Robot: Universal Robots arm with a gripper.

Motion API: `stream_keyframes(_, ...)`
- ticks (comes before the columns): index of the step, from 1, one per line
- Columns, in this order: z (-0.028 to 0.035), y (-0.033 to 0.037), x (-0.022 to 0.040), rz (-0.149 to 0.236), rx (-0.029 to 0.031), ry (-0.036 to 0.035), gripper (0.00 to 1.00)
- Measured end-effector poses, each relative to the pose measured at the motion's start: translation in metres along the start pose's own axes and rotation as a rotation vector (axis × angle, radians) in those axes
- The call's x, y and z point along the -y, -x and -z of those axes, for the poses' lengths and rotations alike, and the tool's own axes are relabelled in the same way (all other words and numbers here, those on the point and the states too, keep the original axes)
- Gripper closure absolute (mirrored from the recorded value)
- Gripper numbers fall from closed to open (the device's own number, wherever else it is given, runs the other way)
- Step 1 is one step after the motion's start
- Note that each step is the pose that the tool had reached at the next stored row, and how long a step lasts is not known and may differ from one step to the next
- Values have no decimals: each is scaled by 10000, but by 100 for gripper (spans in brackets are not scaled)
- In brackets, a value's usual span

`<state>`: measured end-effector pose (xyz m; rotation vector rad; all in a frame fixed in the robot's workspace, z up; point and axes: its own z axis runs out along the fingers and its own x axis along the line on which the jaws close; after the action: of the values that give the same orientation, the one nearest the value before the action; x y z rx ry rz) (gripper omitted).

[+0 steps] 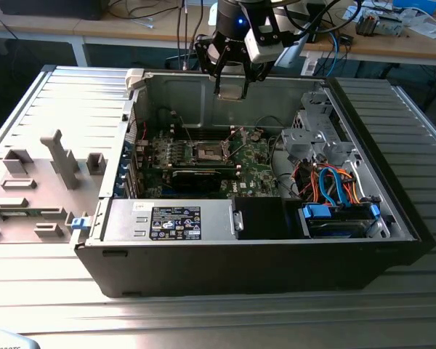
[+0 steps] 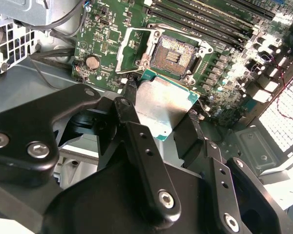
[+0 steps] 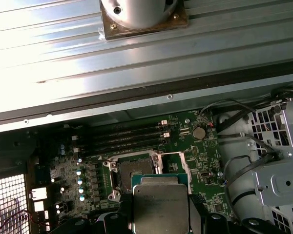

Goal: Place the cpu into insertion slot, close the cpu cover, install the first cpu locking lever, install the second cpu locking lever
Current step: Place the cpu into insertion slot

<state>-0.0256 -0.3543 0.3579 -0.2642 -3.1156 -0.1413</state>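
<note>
**Grip.** The black metal gripper (image 2: 161, 105) is clamped on the cpu (image 2: 164, 108), a small flat square chip with a silvery-grey metal top and a green edge. Its fingers press two opposite edges.

**Position.** The chip hangs above the insertion slot (image 2: 177, 54), a small square socket with a dark centre and silver rim, clear of it and off to one side (the socket centre lies bare in both wrist views). Just beside the slot the cpu cover (image 2: 129, 48), a thin silver metal frame plate, stands raised.

**Risk.**
- The chip looks turned relative to the slot. Lowered so, a corner could land on the contacts and bend them.
- The hold is on thin edges only, so a slip could drop the chip onto the green motherboard (image 2: 105, 46).
- A finger could strike the raised cover.

**Writing.** Well apart from the slot, beyond the long black expansion card (image 1: 196, 177), the grey box carries a black label (image 1: 176, 222) with white print. Its print is too small to read.
</note>
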Motion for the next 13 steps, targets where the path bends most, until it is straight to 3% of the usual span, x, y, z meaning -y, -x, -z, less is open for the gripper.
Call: stream_keyframes(13, 0, 0, 0, -51, 5, 1, 45)
